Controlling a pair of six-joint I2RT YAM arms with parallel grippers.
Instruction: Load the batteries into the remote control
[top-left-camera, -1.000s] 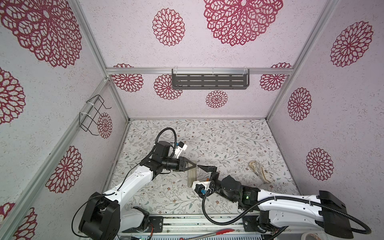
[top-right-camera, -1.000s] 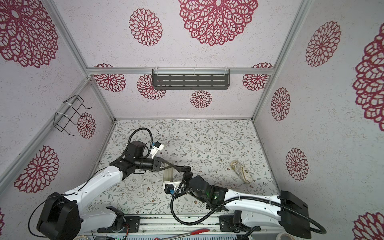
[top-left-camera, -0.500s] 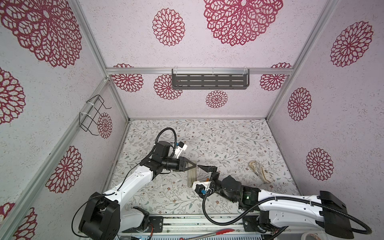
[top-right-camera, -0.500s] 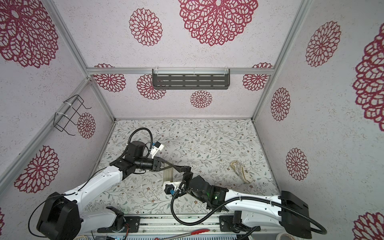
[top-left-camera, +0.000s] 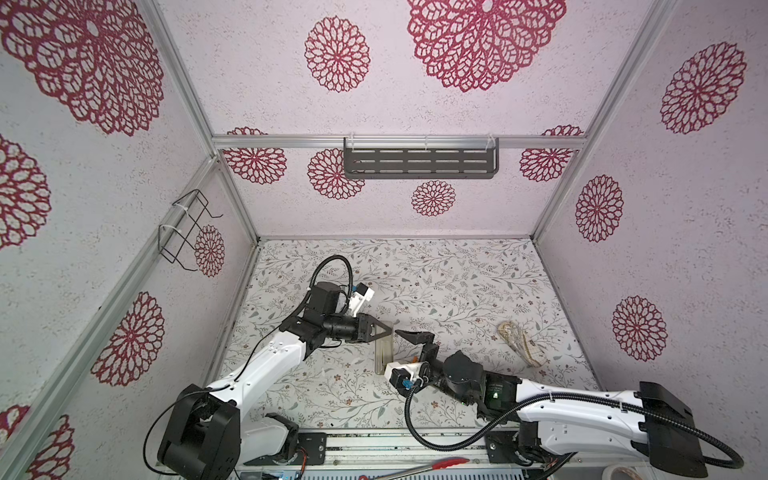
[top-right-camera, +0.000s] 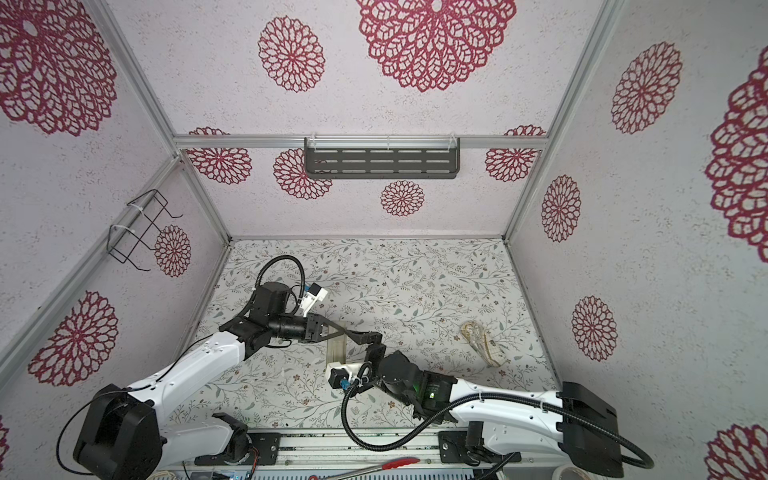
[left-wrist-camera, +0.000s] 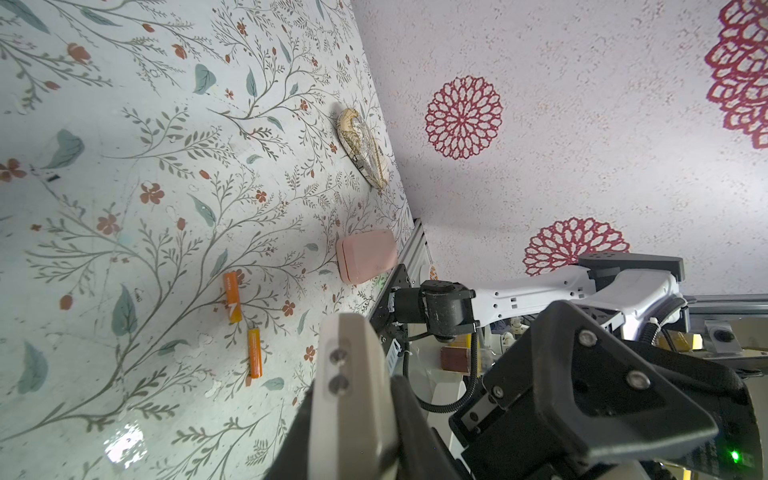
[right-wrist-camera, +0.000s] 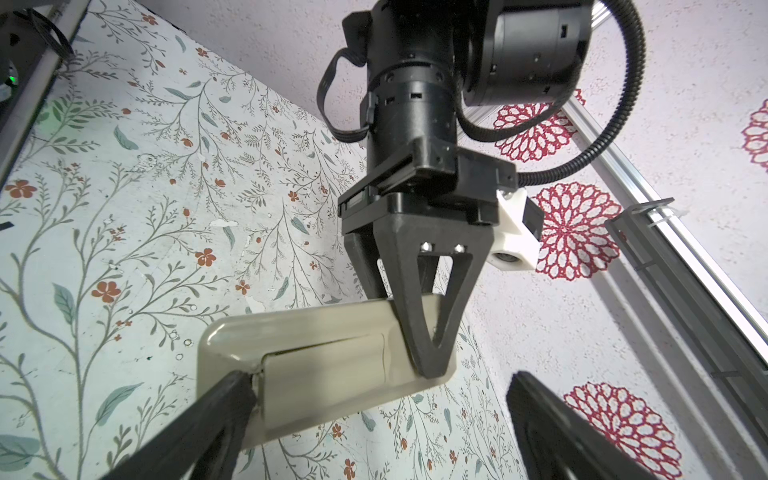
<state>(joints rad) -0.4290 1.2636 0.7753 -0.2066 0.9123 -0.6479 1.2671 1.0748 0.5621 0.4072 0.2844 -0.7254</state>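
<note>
My left gripper (top-left-camera: 387, 331) (top-right-camera: 341, 330) (left-wrist-camera: 353, 424) is shut on the remote control (top-left-camera: 383, 351) (top-right-camera: 336, 348) (right-wrist-camera: 324, 357) and holds it by one end above the floor. The remote's plain beige back with the battery cover faces the right wrist view. My right gripper (top-left-camera: 402, 348) (top-right-camera: 358, 347) (right-wrist-camera: 380, 384) is open beside it. One of its fingers (right-wrist-camera: 232, 399) touches the cover's seam near the free end; the other stands clear of the remote. Two orange batteries (left-wrist-camera: 232, 297) (left-wrist-camera: 254, 352) lie apart on the floral floor, seen best in the left wrist view.
A pink rounded pad (left-wrist-camera: 365, 255) lies near the front rail. A patterned pouch (top-left-camera: 517, 343) (top-right-camera: 482, 343) (left-wrist-camera: 365, 147) lies at the right side of the floor. A grey shelf (top-left-camera: 419, 163) hangs on the back wall, a wire holder (top-left-camera: 185, 230) on the left wall.
</note>
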